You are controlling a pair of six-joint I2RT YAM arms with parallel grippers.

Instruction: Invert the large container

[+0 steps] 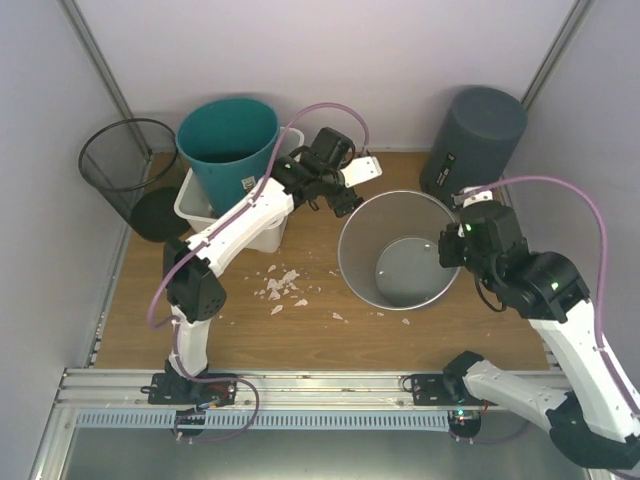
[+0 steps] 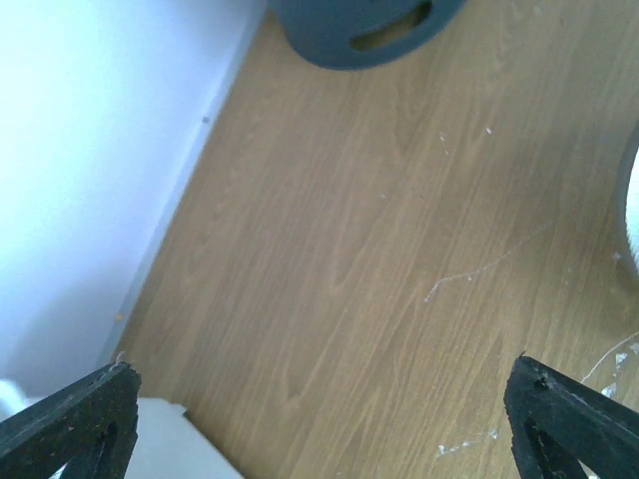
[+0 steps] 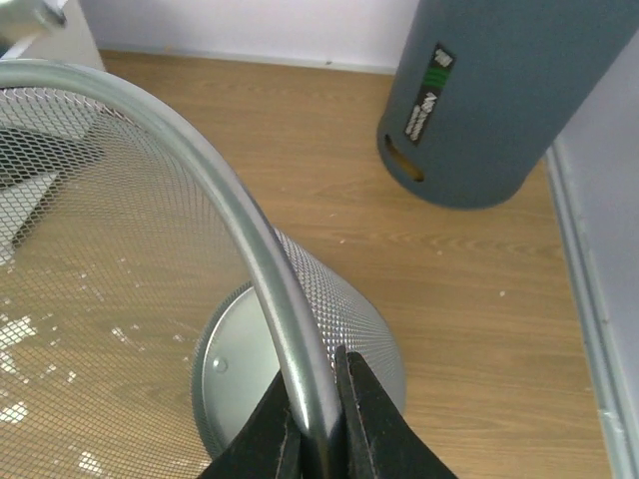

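Top external view: the mesh bin is held tilted, mouth up, over the middle of the table. The right gripper is at its right-hand rim. From the right wrist you can see the right gripper pinched tight on the rim of the bin, one finger inside and one outside.

The left gripper hovers just beside the bin's far left rim. Its wrist view shows the left gripper spread wide with nothing but bare wood between the fingers.

Paper scraps lie left of the bin. A grey bin stands upside down at the back right, well apart.
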